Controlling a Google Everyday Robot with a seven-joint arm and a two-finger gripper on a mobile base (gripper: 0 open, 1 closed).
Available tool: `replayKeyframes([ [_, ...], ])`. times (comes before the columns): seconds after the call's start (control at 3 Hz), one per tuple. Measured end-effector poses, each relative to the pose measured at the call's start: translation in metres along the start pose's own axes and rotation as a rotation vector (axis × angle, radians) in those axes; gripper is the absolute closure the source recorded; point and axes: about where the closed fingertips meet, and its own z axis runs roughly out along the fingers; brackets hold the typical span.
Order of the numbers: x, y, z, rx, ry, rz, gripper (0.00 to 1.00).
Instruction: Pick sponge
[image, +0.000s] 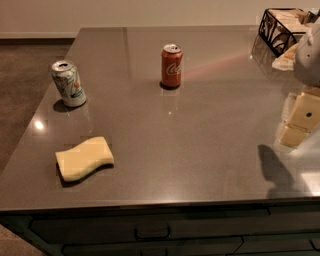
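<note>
The sponge (84, 158) is a flat pale-yellow foam block with wavy long edges. It lies flat on the grey countertop (200, 130) near the front left corner. My gripper (299, 122) hangs at the far right edge of the view, above the counter's right side. Its pale-yellow blocky fingers (306, 112) carry a dark dot. The gripper is far to the right of the sponge and holds nothing that I can see.
An orange soda can (171, 65) stands upright at the counter's middle back. A white-and-green can (68, 83) stands at the left. A black wire basket (283, 27) sits at the back right corner. Brown carpet lies beyond the left edge.
</note>
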Motion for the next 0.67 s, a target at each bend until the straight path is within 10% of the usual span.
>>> replayKeyframes([
  [0.67,-0.0019,0.0004,-0.0010,-0.006,-0.004,-0.001,0.00],
])
